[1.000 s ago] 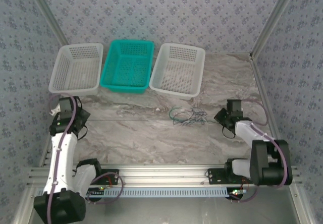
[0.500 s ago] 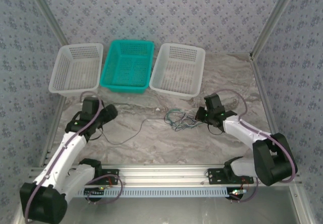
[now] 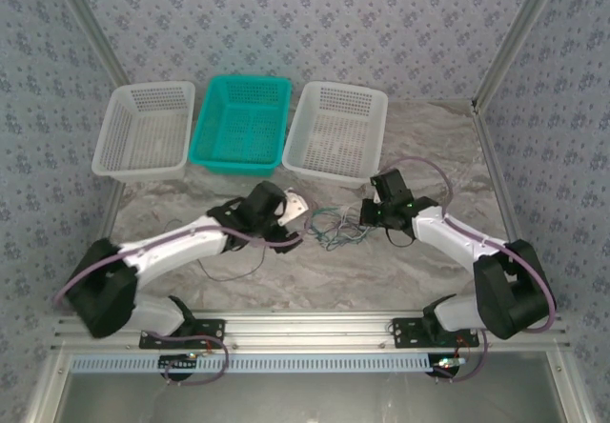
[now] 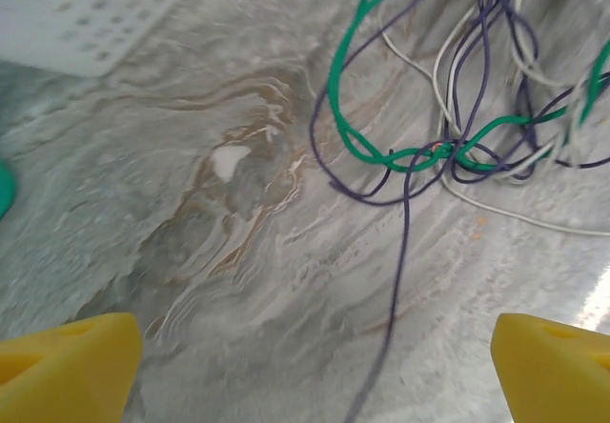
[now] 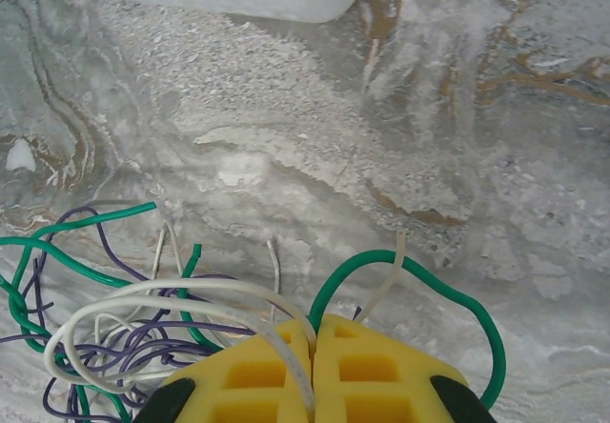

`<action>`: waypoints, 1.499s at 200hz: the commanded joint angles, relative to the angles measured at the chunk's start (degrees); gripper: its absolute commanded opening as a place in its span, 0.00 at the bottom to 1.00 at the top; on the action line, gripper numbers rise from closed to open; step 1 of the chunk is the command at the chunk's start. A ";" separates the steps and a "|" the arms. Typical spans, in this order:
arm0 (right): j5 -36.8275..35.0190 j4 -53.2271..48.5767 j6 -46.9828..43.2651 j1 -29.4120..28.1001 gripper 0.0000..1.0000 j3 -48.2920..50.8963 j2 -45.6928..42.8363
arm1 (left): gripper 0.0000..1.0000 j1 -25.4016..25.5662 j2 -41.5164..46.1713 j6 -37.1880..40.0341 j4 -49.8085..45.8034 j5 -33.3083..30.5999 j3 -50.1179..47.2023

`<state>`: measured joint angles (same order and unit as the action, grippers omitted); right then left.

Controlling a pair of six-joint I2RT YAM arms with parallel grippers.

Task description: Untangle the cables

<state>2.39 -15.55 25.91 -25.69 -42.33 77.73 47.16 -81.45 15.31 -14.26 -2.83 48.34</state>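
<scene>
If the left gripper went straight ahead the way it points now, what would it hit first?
Probably the thin dark purple wire trailing toward the open left gripper, then the multicoloured cable tangle; depth unclear.

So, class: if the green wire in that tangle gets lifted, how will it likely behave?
Probably floppy: the green wire lies in loose curls. Likely light, being so thin. It may well drag the tangle along, since it looks interwoven with it.

left wrist view crops the cables' [image 4: 419,160] upper loops

Two white baskets [image 3: 143,130] [image 3: 335,135]; one teal basket [image 3: 240,123]
</scene>
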 commanded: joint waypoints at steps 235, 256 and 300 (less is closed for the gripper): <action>-9.35 -5.66 7.39 2.68 0.62 3.62 -14.05 | 0.00 -9.47 7.66 -15.45 13.05 7.68 -7.74; -10.50 -3.38 -0.15 -4.83 0.77 1.70 -16.97 | 0.00 -8.55 6.43 -15.44 15.25 8.78 -7.48; -8.19 -1.07 -5.11 -14.89 0.81 -4.17 -4.10 | 0.00 -7.72 6.40 -16.09 14.98 7.55 -6.46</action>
<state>-5.15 -15.64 25.93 -36.99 -43.24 65.30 38.81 -75.46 0.30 -1.02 4.49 40.80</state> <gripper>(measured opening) 0.807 0.062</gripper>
